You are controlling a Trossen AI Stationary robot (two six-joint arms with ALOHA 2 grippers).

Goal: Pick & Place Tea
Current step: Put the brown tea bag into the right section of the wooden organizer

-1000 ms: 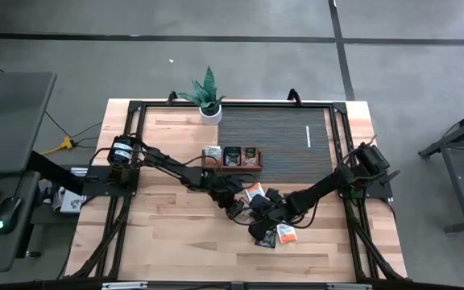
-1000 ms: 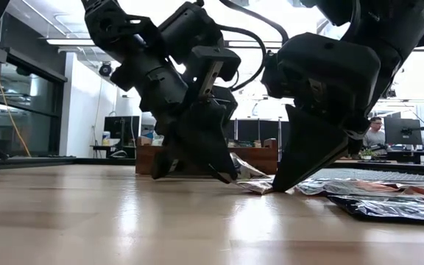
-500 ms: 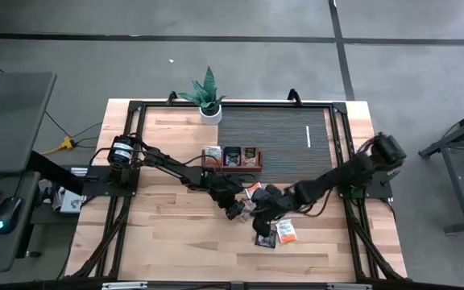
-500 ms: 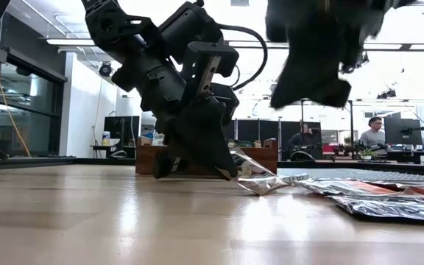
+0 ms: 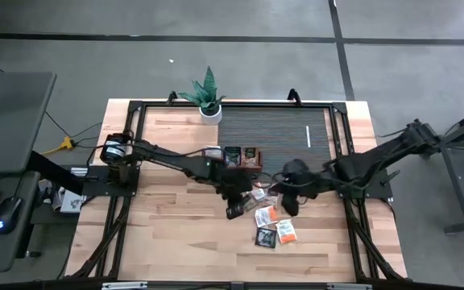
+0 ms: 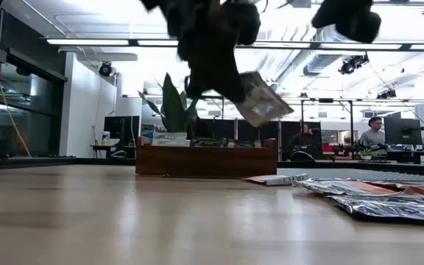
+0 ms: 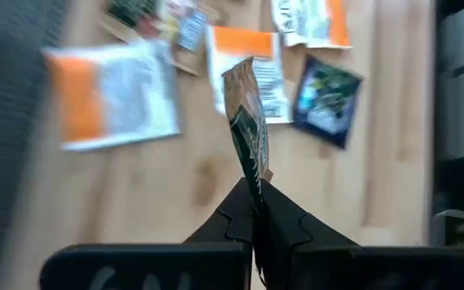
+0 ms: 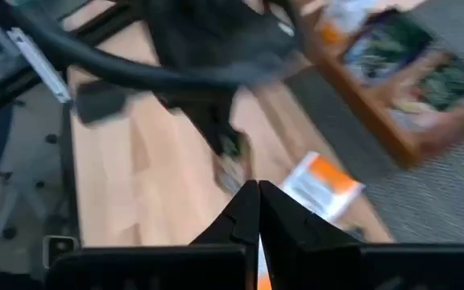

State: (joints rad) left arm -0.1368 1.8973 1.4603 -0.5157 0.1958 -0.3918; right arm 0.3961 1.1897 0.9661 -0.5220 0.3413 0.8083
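My left gripper (image 5: 236,201) is shut on a dark green tea sachet (image 6: 260,99) and holds it in the air above the table's middle. Loose tea sachets lie flat on the wood below it: white-and-orange ones (image 5: 266,216) (image 5: 285,232) and a dark one (image 5: 264,238). My right gripper (image 5: 288,203) hovers just to the right of the left one, raised, with its fingers shut (image 8: 256,197) and nothing between them. The brown wooden tray (image 5: 232,167) with sachets in it stands behind both grippers. My left gripper pinches the dark green sachet by its near edge (image 7: 256,173) between the two fingers. The fingers slant down from the table's left. The sachet stands edge-on beyond the fingertips, tilted, lifted clear of the table.
A potted plant (image 5: 208,93) stands at the far edge. A dark ribbed mat (image 5: 288,145) covers the far right part of the table. Bare wood lies in front of and left of the sachets. People sit at desks in the room beyond (image 6: 374,132).
My left gripper has risen from the table and rolled, taking the dark green sachet with it; the sachet now hangs clear of the wood. My right gripper has lifted off the pile and drawn back toward the table's right edge.
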